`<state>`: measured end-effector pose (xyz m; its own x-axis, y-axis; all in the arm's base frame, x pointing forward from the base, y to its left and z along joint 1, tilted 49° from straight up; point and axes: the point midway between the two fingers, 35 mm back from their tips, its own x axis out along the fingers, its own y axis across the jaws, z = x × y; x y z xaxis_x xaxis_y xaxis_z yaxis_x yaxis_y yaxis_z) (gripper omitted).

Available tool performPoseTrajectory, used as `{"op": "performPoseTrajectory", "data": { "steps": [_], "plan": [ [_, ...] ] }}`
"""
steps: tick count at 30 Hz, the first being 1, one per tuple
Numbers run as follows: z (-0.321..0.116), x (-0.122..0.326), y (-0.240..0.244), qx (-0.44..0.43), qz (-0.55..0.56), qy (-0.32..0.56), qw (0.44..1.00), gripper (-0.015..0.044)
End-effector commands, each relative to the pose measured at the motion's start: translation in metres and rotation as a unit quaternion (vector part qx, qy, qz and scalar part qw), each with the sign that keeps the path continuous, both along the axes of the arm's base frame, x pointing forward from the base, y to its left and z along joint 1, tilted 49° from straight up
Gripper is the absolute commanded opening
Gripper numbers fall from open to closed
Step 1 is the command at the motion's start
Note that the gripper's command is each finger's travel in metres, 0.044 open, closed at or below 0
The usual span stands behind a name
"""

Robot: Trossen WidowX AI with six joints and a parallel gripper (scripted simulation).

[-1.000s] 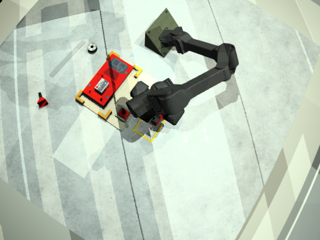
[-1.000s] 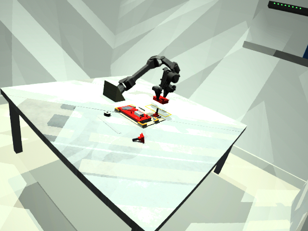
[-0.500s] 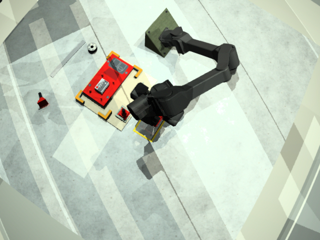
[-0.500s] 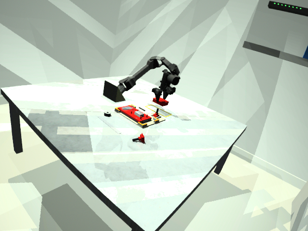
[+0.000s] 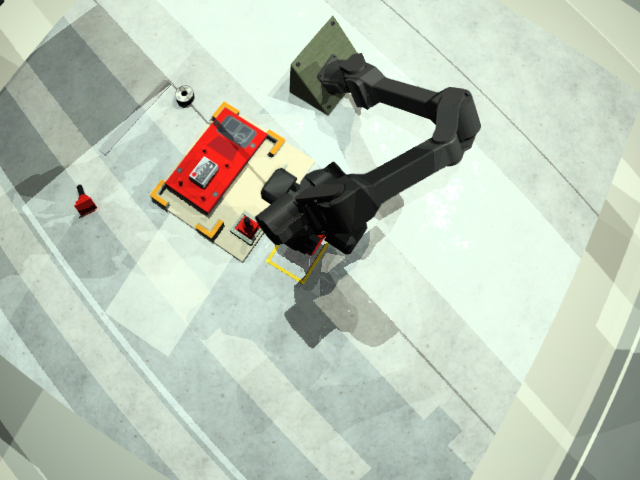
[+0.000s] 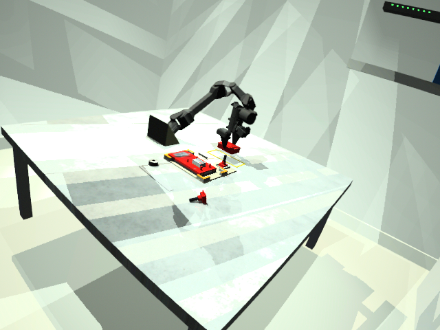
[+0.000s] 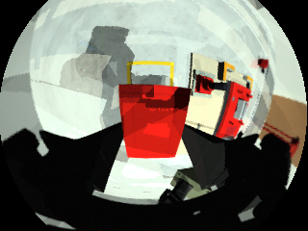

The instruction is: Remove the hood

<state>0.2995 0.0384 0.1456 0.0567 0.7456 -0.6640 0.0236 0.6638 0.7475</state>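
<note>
Pinching the red hood (image 6: 228, 146), the gripper (image 6: 227, 136) hangs above the yellow outline (image 6: 226, 158) — toy car (image 6: 188, 161) at nine o'clock.
</note>
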Motion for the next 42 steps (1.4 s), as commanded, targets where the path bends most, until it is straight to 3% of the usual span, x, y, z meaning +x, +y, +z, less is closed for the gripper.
{"op": "performPoseTrajectory", "data": {
  "steps": [1,42],
  "plan": [
    [-0.002,0.000,0.003,0.003,-0.002,0.001,1.000,0.0000],
    [-0.019,0.000,0.026,0.003,0.003,-0.003,1.000,0.0000]
  ]
}}
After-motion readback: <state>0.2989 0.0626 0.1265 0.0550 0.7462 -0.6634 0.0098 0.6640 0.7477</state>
